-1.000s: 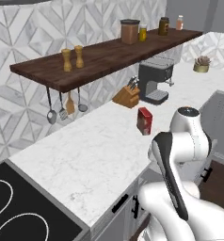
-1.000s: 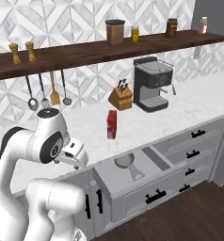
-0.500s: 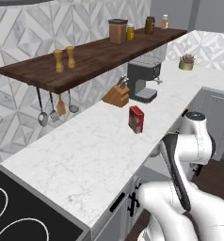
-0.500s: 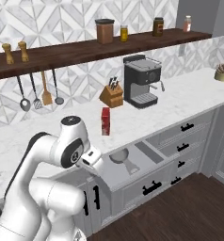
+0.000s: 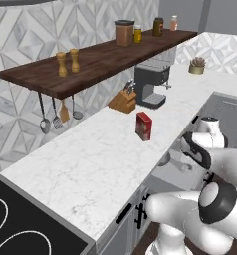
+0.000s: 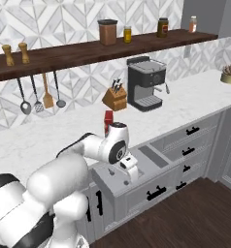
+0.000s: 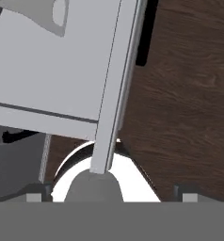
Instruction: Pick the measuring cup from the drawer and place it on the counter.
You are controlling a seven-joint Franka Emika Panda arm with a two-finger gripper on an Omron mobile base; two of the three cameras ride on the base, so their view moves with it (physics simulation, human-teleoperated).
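Gripper [image 6: 130, 175] hangs over the open drawer [image 7: 62, 84], fingers apart and empty; steer toward the measuring cup [image 7: 57, 14] at 11 o'clock before descending.

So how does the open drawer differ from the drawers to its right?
The open drawer is pulled out from the cabinet, showing its pale inside; the shut drawers sit flush. The open one holds the measuring cup, while nothing shows of what the shut ones hold. The end effector hangs over the open one only. All have grey fronts and dark handles.
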